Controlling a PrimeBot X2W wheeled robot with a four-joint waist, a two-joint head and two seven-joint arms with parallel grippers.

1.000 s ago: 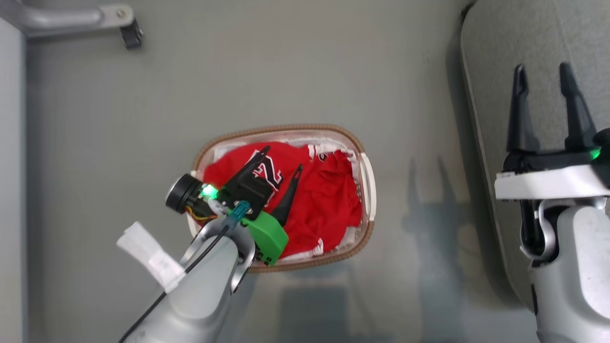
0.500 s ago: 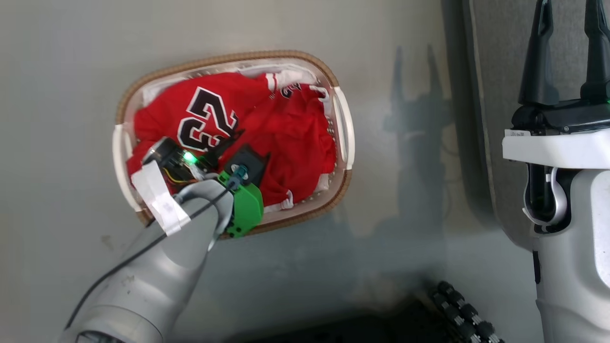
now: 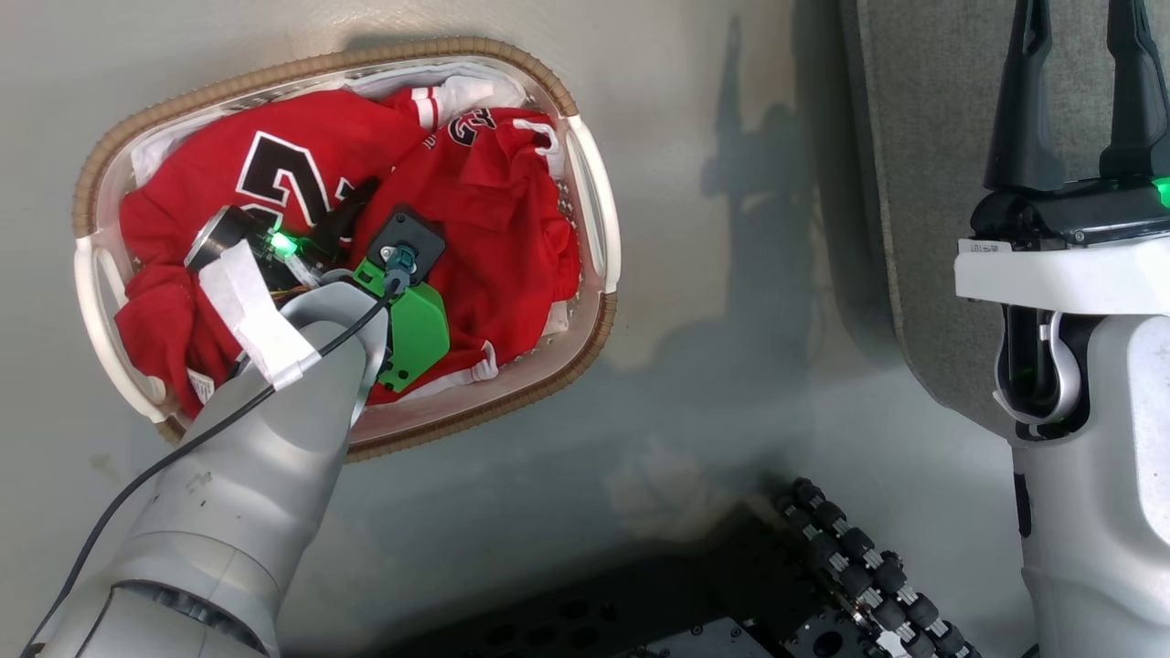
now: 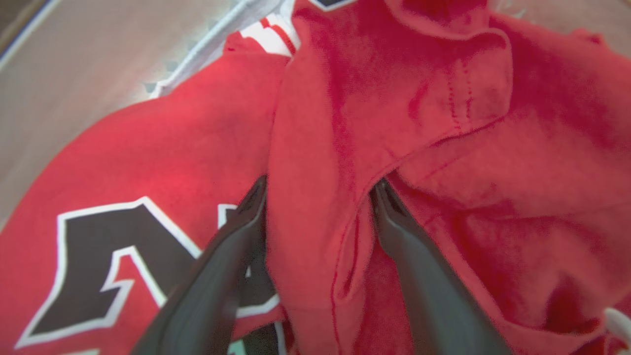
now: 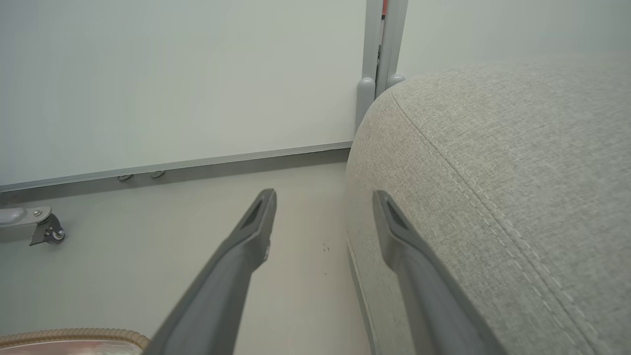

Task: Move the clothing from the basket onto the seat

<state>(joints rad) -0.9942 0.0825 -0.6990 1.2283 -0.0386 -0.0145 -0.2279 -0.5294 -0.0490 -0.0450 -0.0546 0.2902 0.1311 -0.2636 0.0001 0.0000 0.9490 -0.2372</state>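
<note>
I have the left gripper [image 4: 320, 195] down inside the oval white perforated plastic basket with the brown woven rim [image 3: 596, 338]. Its jaws stand wide apart. In the left wrist view a raised fold of the plain red fabric garment [image 4: 443, 148] sits between the two dark fingers [image 4: 222, 256], which press into the cloth on either side of it. The jaws have not closed on that fold.

Just beside the fold on the left of that view lies the red jersey with the black, white-edged number [image 4: 98, 256]. Both red pieces are in the basket, bunched together and covering most of its bottom. In the head view the jersey [image 3: 274, 164] lies toward the basket's left end and the plainer piece [image 3: 494, 238] toward its right.

The basket stands on the pale grey floor [image 3: 731, 411], well apart from the large grey woven-fabric seat cushion [image 3: 923, 183] at the right.

My right gripper [image 5: 324, 197] hangs at the cushion's rounded edge, jaws spread wide with nothing between them. Nothing lies on the part of the seat I can see.
</note>
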